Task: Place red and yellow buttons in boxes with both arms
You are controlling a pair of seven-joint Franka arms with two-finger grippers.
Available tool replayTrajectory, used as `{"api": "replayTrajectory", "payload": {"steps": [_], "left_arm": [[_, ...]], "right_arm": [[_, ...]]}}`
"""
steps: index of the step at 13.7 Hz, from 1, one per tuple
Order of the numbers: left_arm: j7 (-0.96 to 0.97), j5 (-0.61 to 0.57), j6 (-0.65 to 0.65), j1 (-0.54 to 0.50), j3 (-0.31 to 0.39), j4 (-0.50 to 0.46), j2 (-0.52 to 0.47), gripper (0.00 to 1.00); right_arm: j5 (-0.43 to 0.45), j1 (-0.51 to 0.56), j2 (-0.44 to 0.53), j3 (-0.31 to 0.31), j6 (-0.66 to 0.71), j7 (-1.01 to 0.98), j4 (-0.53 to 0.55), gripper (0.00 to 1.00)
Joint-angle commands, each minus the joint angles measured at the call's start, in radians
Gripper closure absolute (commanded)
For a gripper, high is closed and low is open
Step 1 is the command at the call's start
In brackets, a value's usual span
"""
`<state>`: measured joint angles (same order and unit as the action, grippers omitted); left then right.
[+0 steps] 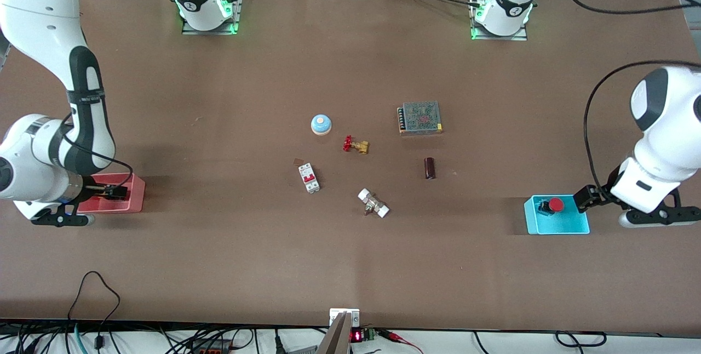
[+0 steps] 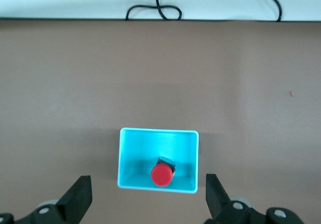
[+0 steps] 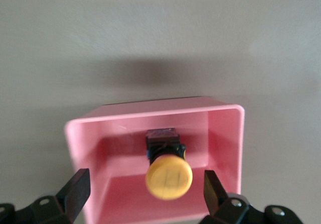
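Red button [image 2: 161, 175] lies in the cyan box [image 2: 125, 156], yellow button [image 3: 169, 177] in the pink box [image 3: 223, 133]; each gripper, left [image 2: 149, 201] and right [image 3: 146, 196], hovers over its box, fingers spread, holding nothing (both released). Risk: a finger snagging a thin wall when lifting; open counter [image 1: 219, 255] surrounds both

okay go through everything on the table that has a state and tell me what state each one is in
red button: lying in the cyan bin, released.
cyan bin: holds the red button.
yellow button: standing upright in the pink bin, released.
pink bin: holds the yellow button.
left end effector: open, over the cyan bin.
right end effector: open, over the pink bin.
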<state>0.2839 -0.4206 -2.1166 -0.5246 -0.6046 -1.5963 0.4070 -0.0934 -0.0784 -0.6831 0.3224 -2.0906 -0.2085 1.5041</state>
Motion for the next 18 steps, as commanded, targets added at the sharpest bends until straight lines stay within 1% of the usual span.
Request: {"api": "replayTrajectory", "payload": {"steps": [1, 4, 6, 7, 8, 10, 12, 13, 15, 16, 17, 18], "left_arm": [[-0.017, 0.095, 0.091, -0.014, -0.009, -0.021, -0.115, 0.00], [-0.090, 0.187, 0.156, -0.014, -0.009, -0.001, -0.184, 0.00], [-0.132, 0.223, 0.246, -0.014, -0.009, 0.073, -0.189, 0.00], [-0.149, 0.227, 0.298, -0.014, -0.011, 0.111, -0.191, 0.00], [-0.163, 0.229, 0.320, -0.014, -0.012, 0.133, -0.194, 0.00], [-0.173, 0.237, 0.325, -0.014, -0.012, 0.141, -0.197, 0.00], [-0.207, 0.249, 0.326, -0.002, -0.001, 0.141, -0.208, 0.00], [-0.231, 0.269, 0.336, 0.020, 0.020, 0.142, -0.211, 0.00], [-0.241, 0.289, 0.369, 0.151, 0.165, 0.185, -0.214, 0.00], [-0.241, 0.299, 0.372, 0.208, 0.221, 0.185, -0.217, 0.00], [-0.241, 0.304, 0.372, 0.259, 0.270, 0.185, -0.230, 0.00], [-0.241, 0.310, 0.376, 0.315, 0.326, 0.185, -0.238, 0.00]], "right_arm": [[-0.012, -0.009, 0.167, -0.028, 0.095, -0.019, 0.019, 0.00], [-0.012, -0.018, 0.296, -0.089, 0.190, 0.000, 0.021, 0.00], [-0.012, -0.034, 0.365, -0.115, 0.263, 0.036, 0.022, 0.00], [-0.012, -0.040, 0.405, -0.117, 0.311, 0.049, 0.022, 0.00], [-0.011, -0.040, 0.446, -0.117, 0.360, 0.046, 0.024, 0.00], [-0.003, -0.034, 0.511, -0.111, 0.440, 0.044, 0.025, 0.00], [0.012, -0.034, 0.551, -0.106, 0.478, 0.061, 0.031, 0.00], [0.029, -0.034, 0.557, -0.108, 0.481, 0.079, 0.037, 0.00], [0.067, -0.041, 0.591, -0.112, 0.481, 0.121, 0.074, 0.00], [0.072, -0.043, 0.618, -0.117, 0.475, 0.154, 0.105, 0.00], [0.099, -0.055, 0.634, -0.118, 0.475, 0.164, 0.122, 0.00], [0.109, -0.063, 0.648, -0.118, 0.475, 0.164, 0.130, 0.00]]}}
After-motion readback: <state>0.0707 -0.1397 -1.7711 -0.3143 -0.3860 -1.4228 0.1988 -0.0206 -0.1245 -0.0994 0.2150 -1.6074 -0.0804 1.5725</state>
